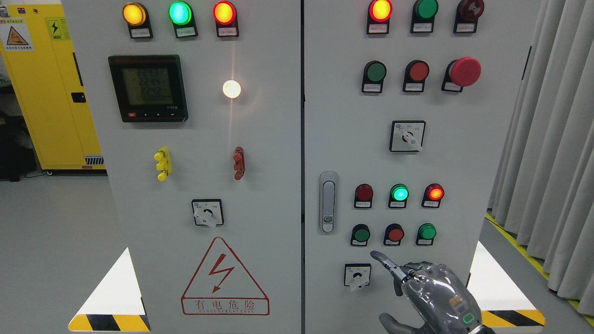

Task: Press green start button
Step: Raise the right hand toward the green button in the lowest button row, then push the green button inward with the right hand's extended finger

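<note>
On my feed the clearest sign was the red warning triangle low on the left door of the cabinet: a lightning bolt inside it, and under it the characters 有电危险 with a line of smaller print I couldn't read. The digital meter higher on that door showed rows of digits, roughly 224-something, too dim to be sure of. On the yellow cabinet at far left stood a triangle hazard label and a lightning-bolt sticker, their wording illegible. The small nameplates under the lamps and buttons were too tiny to read.
</note>
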